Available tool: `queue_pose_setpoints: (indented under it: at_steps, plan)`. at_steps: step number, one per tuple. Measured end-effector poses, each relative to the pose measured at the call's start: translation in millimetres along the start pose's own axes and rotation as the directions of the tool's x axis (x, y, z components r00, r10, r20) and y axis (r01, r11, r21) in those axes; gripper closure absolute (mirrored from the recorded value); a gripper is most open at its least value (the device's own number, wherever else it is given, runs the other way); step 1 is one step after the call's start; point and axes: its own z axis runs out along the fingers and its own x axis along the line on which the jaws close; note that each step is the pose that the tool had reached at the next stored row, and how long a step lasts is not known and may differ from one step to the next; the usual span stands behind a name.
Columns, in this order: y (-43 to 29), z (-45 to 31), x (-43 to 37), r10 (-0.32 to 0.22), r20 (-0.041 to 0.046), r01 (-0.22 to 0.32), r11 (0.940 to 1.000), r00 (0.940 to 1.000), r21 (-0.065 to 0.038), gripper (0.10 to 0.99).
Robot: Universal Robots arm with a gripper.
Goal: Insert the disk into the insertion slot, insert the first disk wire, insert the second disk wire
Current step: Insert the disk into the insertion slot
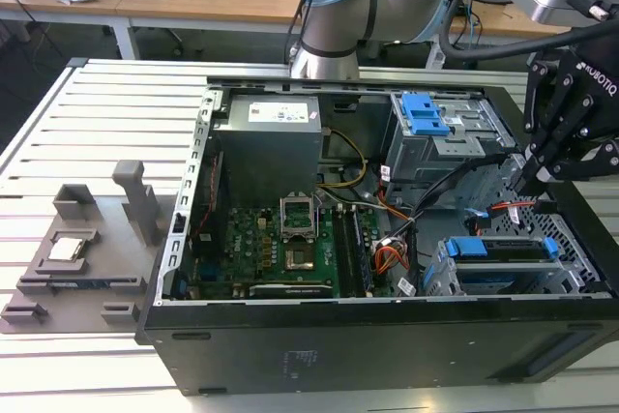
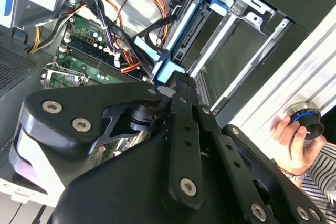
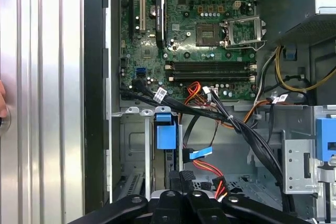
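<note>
**Gripper poised over the drive corner, disk seated in its bay**

In the exterior view the arm (image 1: 334,21) reaches in from the far side of the table (image 1: 97,113). It bends over the open computer case (image 1: 319,345), and its wrist hangs above the corner on the exterior view's right. The gripper (image 1: 525,181) points down into the case, its tip just above a red wire (image 1: 510,206) and near the disk's far edge. In both wrist views the fingers (image 3: 175,182) lie pressed together with no gap that we can see. We cannot tell whether anything thin is pinched between them.

The disk (image 1: 503,250) stands on edge in the insertion slot (image 1: 571,239), low in the case's near corner on the exterior view's right. Its bright blue caddy frames the top edge, and one end tab stands up at the end towards the motherboard (image 1: 290,239). Behind it stands the taller grey cage (image 1: 455,137) with its blue clip (image 1: 426,113).

In the second wrist view a person's hand (image 2: 291,140) rests on a round black knob (image 2: 308,120) at the table's edge.
</note>
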Motion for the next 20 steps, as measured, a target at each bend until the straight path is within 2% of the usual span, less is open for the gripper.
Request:
queue_pose_setpoints:
  at_steps: [6, 12, 16, 20]
  plan:
    - [-0.2, 5.0, 0.0, 0.0, 0.0, 0.0, 1.0, 1.0, 0.0, 0.98]
    - [-1.8, 14.4, 0.7, 0.0, 0.0, 0.0, 1.0, 1.0, 0.0, 0.98]
    - [-2.8, 20.8, 10.0, 0.0, -0.0001, 0.0, 1.0, 1.0, 0.0, 0.98]
    - [-5.5, 28.7, 12.6, 0.0, 0.0, 0.0, 1.0, 1.0, 0.0, 0.98]
